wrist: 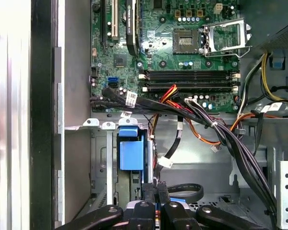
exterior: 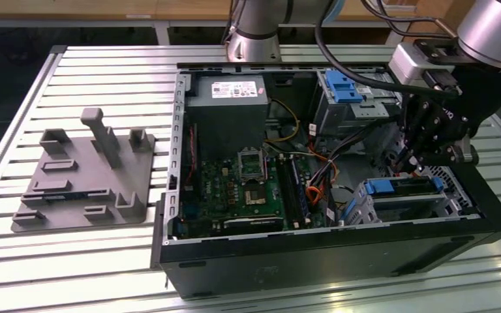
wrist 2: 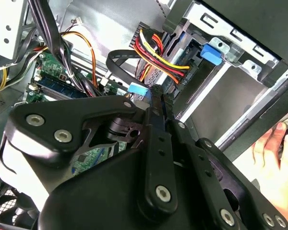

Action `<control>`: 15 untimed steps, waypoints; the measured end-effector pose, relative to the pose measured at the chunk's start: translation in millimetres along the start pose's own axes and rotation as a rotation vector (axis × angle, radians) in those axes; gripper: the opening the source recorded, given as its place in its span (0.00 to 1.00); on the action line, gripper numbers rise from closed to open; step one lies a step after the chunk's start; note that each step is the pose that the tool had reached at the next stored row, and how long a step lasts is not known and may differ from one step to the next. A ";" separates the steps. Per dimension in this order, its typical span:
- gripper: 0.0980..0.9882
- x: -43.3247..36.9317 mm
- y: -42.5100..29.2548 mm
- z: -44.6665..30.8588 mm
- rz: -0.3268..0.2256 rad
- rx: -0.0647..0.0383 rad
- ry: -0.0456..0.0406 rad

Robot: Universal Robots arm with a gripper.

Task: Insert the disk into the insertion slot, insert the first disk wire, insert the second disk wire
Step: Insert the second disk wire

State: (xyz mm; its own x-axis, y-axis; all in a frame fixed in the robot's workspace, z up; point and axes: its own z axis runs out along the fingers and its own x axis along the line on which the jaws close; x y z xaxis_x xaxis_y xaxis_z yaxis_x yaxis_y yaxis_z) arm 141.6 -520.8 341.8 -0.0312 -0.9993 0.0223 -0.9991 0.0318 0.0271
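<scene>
First wrist view: gripper (wrist: pixel 152 188), fingers pressed together on a blue-tabbed wire connector (wrist: pixel 175 199), just beside the insertion slot (wrist: pixel 105 158) holding the disk (wrist: pixel 131 152).

Robotics lab bench: slatted aluminium table (exterior: pixel 76 261), open computer case (exterior: pixel 320 254), grey fixture plate (exterior: pixel 81 189).
</scene>
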 end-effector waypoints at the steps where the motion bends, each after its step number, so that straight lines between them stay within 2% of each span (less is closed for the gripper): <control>1: 0.05 0.0 0.0 0.1 0.000 0.000 -0.0001; 10: 0.05 0.1 -0.5 0.0 0.000 0.000 0.0000; 15: 0.05 0.3 -4.7 -0.1 0.004 -0.005 0.0000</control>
State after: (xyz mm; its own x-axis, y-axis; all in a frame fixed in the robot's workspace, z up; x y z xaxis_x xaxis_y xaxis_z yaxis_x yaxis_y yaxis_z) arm 146.3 -521.3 341.7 -0.0352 -0.9991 0.0225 -0.9988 0.0359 0.0324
